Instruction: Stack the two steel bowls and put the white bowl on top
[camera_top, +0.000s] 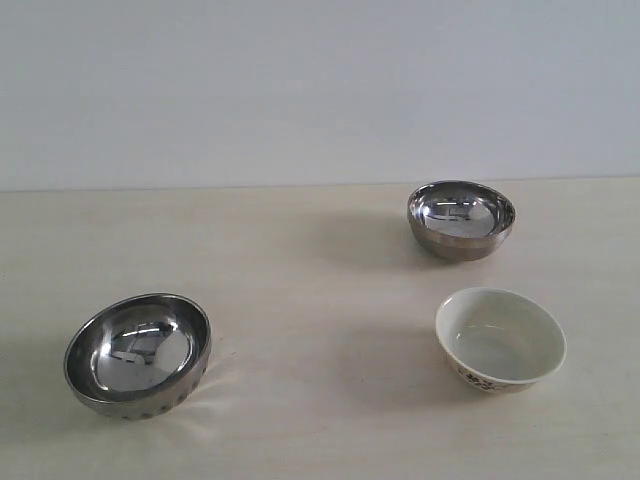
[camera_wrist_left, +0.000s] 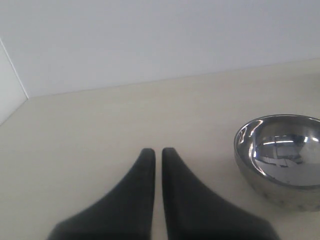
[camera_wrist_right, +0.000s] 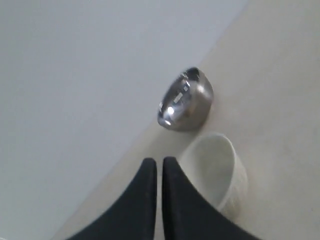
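Observation:
A dimpled steel bowl (camera_top: 138, 355) sits tilted at the front left of the table; the left wrist view shows it as a steel bowl (camera_wrist_left: 282, 160) off to one side of my left gripper (camera_wrist_left: 158, 150). That gripper is shut with nothing in it. A smooth steel bowl (camera_top: 461, 219) stands at the back right, and the right wrist view also shows this smooth steel bowl (camera_wrist_right: 186, 100). The white bowl (camera_top: 500, 340) rests at the front right. My right gripper (camera_wrist_right: 159, 160) is shut and empty, high above the table and well short of the white bowl (camera_wrist_right: 215, 175). Neither gripper appears in the exterior view.
The pale wooden table (camera_top: 320, 290) meets a plain light wall (camera_top: 320, 90) at the back. In the left wrist view a wall corner (camera_wrist_left: 15, 70) runs along one side. Bare tabletop lies between the three bowls.

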